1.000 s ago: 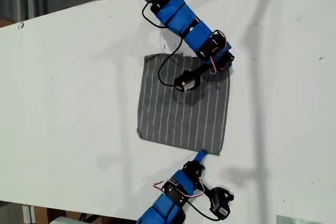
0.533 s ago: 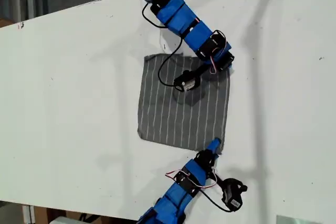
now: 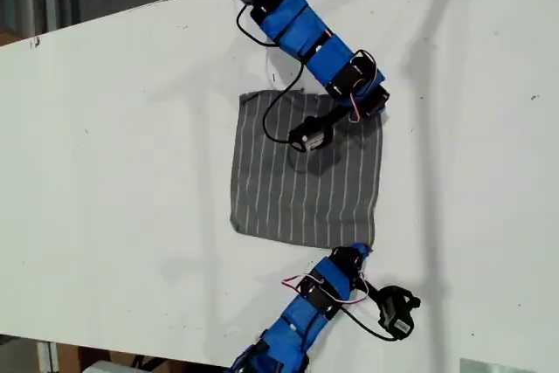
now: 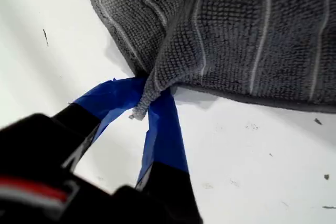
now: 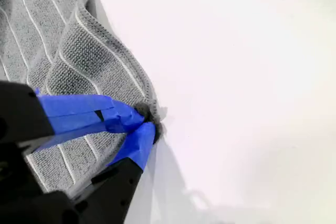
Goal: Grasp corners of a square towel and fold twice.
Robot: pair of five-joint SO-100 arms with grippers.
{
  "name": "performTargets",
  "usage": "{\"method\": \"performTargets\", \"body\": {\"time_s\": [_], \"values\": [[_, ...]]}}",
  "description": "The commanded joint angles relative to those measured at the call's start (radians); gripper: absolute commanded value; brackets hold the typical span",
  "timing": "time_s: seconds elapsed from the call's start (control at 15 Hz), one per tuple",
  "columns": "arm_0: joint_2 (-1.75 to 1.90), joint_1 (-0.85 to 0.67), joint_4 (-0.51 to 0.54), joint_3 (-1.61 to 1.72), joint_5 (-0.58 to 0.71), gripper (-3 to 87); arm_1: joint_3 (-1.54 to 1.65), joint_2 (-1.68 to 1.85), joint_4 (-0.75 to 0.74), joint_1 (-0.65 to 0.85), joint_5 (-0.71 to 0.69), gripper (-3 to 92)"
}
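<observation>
Exterior view: towel (image 3: pixel 306 170) flat on table (image 3: pixel 122 146), one corner pinched by each gripper.
Towel lies mid-table. My first gripper (image 4: pixel 143 109) is clamped on the bunched corner (image 4: pixel 149 90) at the towel's lower right in the exterior view. My second gripper (image 5: pixel 148 121) is closed on the corner (image 5: pixel 142 109) at its upper right in that view; both corners sit between blue fingertips.

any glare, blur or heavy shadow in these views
Exterior view: sharp, soft arm shadows on the white table. First wrist view: towel weave crisp, dark gripper body blurred up close. Second wrist view: table washed out to glare, towel slightly soft.
</observation>
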Motion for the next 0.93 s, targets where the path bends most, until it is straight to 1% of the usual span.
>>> {"method": "performTargets", "body": {"time_s": [0.0,0.2,0.33,0.47,0.67,0.87], "values": [[0.002,0.008,0.175,-0.121,0.002,-0.3,-0.035,0.044,0.023,-0.003,0.008,-0.1],[-0.014,-0.011,0.44,-0.364,0.051,-0.3,-0.04,0.091,0.067,0.003,0.006,-0.1],[-0.046,-0.029,0.558,-0.505,0.091,-0.3,-0.063,0.117,0.109,0.012,0.0,-0.1],[-0.104,-0.043,0.652,-0.655,0.137,-0.3,-0.101,0.15,0.161,0.018,-0.003,-0.1],[-0.192,-0.083,0.749,-0.868,0.241,-0.3,-0.158,0.204,0.255,0.04,-0.009,-0.1],[-0.138,-0.173,0.822,-0.896,0.348,-0.3,-0.16,0.291,0.344,0.112,-0.028,-0.1]]}}
